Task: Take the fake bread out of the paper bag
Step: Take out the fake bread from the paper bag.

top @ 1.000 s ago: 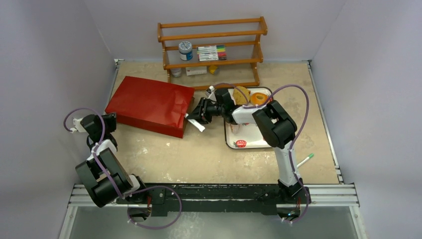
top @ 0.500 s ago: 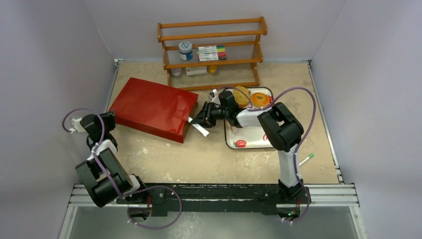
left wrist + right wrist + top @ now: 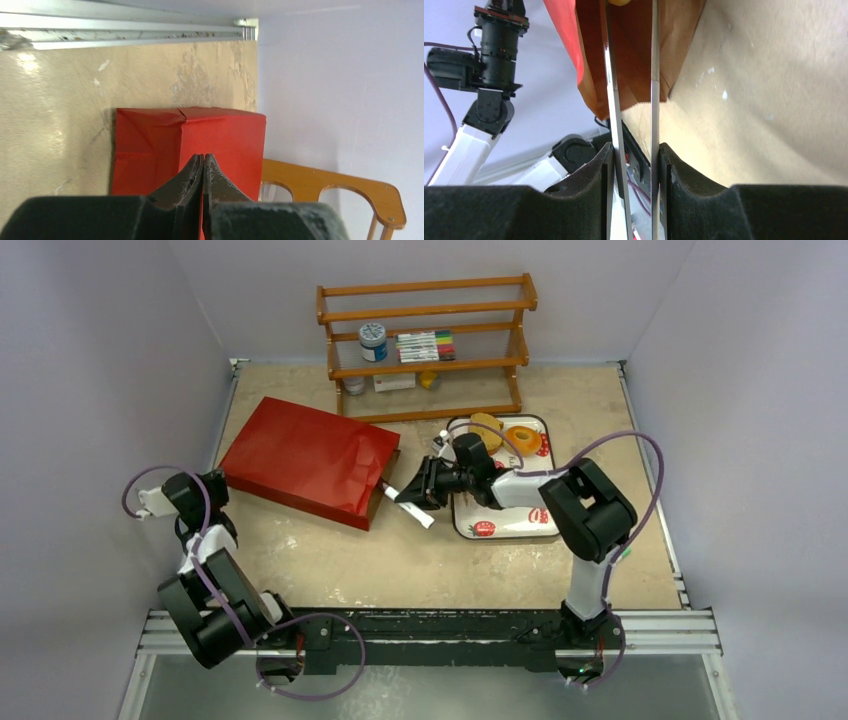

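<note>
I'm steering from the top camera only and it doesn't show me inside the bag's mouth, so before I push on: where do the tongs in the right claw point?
Observer: On the right wrist camera the right claw pinches the tongs, with both blades aimed into the open mouth of the paper bag. Its brown lining shows behind them.
Operator: Any bread in there?
Observer: Only a yellowish bit at the top edge of that picture, between the blades. It is too little to name.
Operator: And the left claw?
Observer: Its wrist camera shows the left claw shut and empty, pointing at the bag's folded bottom end.
</note>
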